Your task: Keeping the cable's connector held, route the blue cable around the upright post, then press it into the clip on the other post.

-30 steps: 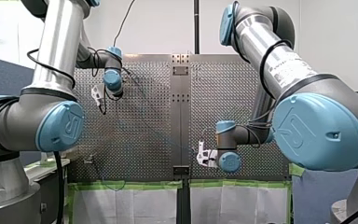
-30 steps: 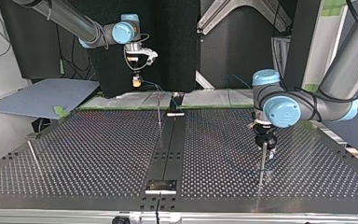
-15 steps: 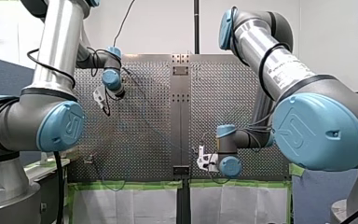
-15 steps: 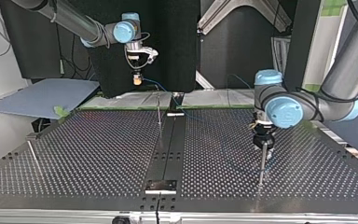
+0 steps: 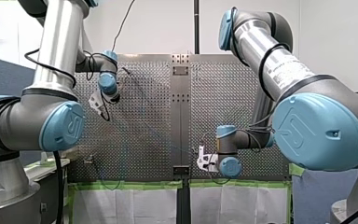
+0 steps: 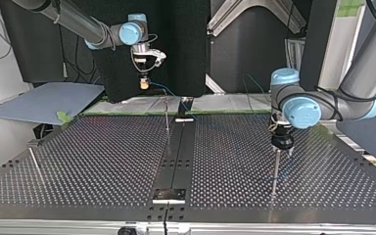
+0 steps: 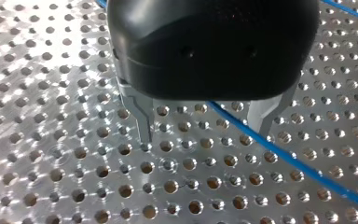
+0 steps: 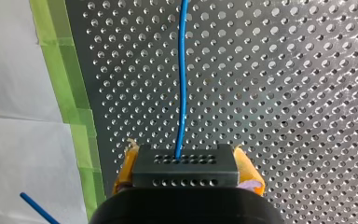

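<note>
In the right wrist view my right gripper (image 8: 186, 176) has its yellow pads (image 8: 126, 169) shut on a black connector block (image 8: 185, 164). The thin blue cable (image 8: 182, 93) runs straight out of the block over the perforated plate. At the top view's back left that gripper (image 6: 144, 84) hangs above the table's far edge. My left gripper (image 7: 203, 135) is open, low over the plate, and the cable (image 7: 279, 154) crosses slantwise between its metal fingers. In the top view it (image 6: 281, 148) sits just over the top of a thin upright post (image 6: 275, 171).
A second thin post (image 6: 167, 117) stands by the dark centre strip (image 6: 176, 161). A third post (image 6: 34, 164) leans near the top view's left edge. Green tape (image 8: 74, 93) and white sheeting border the plate behind my right gripper.
My left gripper has shifted a little toward the top view's right and back, staying open by the post top. My right gripper shifted slightly toward the top view's back with the connector, then held still.
</note>
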{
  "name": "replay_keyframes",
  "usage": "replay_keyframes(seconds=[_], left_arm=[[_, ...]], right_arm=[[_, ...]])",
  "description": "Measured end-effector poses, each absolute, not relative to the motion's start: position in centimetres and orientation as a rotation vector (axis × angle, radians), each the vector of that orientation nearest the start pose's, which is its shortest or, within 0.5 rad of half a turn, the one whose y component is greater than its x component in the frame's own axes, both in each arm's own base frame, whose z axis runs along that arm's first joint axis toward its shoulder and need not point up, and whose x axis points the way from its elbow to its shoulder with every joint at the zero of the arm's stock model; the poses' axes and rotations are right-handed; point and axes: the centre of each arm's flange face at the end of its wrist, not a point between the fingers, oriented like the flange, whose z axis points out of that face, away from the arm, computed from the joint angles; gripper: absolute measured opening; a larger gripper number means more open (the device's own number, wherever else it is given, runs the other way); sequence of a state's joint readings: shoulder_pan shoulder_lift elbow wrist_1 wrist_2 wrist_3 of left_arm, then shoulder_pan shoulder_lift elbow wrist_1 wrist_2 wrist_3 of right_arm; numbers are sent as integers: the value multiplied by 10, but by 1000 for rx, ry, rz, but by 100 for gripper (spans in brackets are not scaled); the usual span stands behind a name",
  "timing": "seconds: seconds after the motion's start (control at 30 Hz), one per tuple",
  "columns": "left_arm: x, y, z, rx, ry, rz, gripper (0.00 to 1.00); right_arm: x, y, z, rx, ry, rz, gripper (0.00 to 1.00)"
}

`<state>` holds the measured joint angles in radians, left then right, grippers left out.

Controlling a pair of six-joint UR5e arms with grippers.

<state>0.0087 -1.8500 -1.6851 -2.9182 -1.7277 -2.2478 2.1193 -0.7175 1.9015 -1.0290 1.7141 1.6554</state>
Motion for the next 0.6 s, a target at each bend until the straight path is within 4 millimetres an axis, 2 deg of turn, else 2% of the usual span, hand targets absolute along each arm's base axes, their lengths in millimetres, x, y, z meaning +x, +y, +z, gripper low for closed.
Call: replay_keyframes(seconds=[0.23,0.6], left_arm=[[552,-106,303,-754,1547,-402,100],[544,-99,313,-831,1445,-505,100]], right_arm=[[389,-407,-35,1616,-1135,1449,0],[390,-407,-35,1617,-1135,1454,0]])
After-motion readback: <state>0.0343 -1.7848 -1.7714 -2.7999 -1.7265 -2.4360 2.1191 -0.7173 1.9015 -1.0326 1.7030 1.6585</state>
